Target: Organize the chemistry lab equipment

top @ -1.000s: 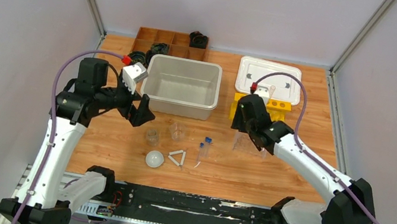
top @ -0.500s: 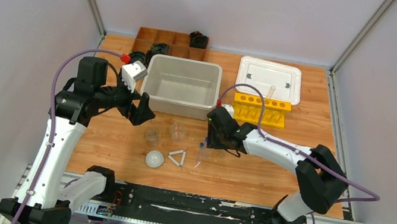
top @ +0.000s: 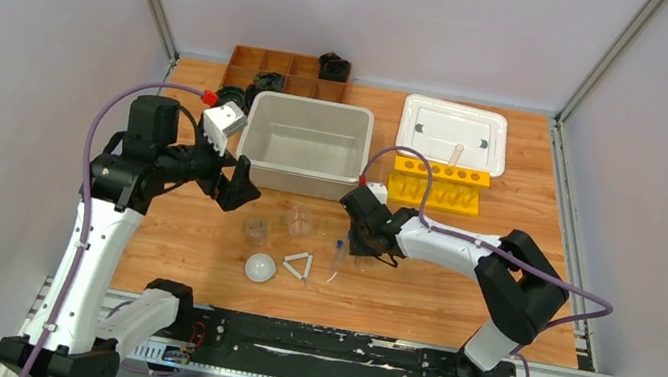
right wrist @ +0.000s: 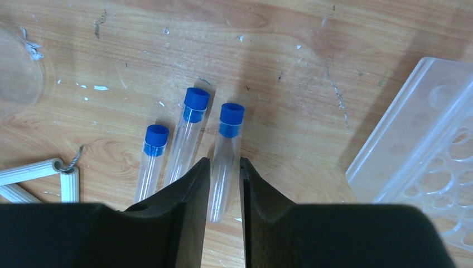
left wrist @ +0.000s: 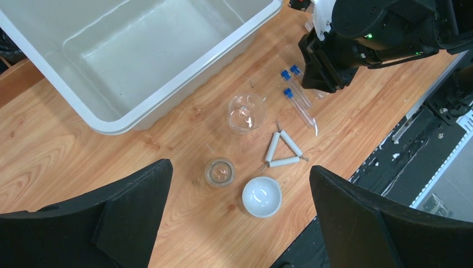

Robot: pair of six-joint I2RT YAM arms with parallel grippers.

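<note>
Straddling the rightmost blue-capped tube [right wrist: 228,134] with right gripper [right wrist: 223,163] jaws narrow, firm hold impossible to tell; left gripper [left wrist: 240,170] wide, empty. Next: clamp, lift, carry to clear plastic rack [right wrist: 413,128] at three o'clock.

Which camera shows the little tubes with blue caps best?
The right wrist view: all three blue-capped tubes lie close up, caps clear. The left wrist view shows them small; the top view, only tiny specks.

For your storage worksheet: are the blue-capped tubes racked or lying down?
Lying down: the three tubes rest flat on the table, beside the clear rack.
</note>
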